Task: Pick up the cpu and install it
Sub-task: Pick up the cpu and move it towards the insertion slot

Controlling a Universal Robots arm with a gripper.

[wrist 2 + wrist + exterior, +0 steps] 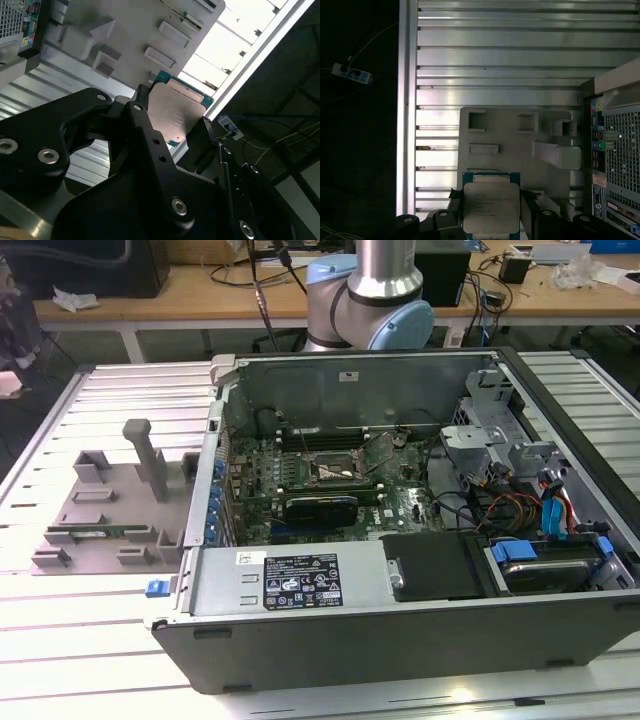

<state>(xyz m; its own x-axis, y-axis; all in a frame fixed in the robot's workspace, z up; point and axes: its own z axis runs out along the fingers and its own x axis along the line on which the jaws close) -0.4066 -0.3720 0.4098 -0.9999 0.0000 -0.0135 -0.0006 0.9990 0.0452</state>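
The cpu (pixel 491 210) is pinched edge-on in the gripper (pixel 491 201), with a black finger bearing on each of two opposite sides. In both wrist views its silver-grey metal top faces the cameras and a thin green rim shows around it. In the second wrist view the cpu (pixel 177 117) sits squarely between the fingers (pixel 141 111) of the gripper (pixel 172 119), clear of every other surface. Beyond the chip lie the grey fixture plate (pixel 510 135) with its moulded pockets, then the slatted aluminium table (pixel 495 50). The perforated side of the computer case (pixel 615 150) stands near the plate. In the exterior view the fixture plate (pixel 100 510) lies on the table (pixel 80 640) at the frame's left. The open computer case (pixel 400 640) fills the centre and right, and its socket (pixel 340 472) sits on the board at mid-frame. A silver and blue joint of the arm (pixel 385 290) stands at the top centre of the frame, behind the case's rear wall.
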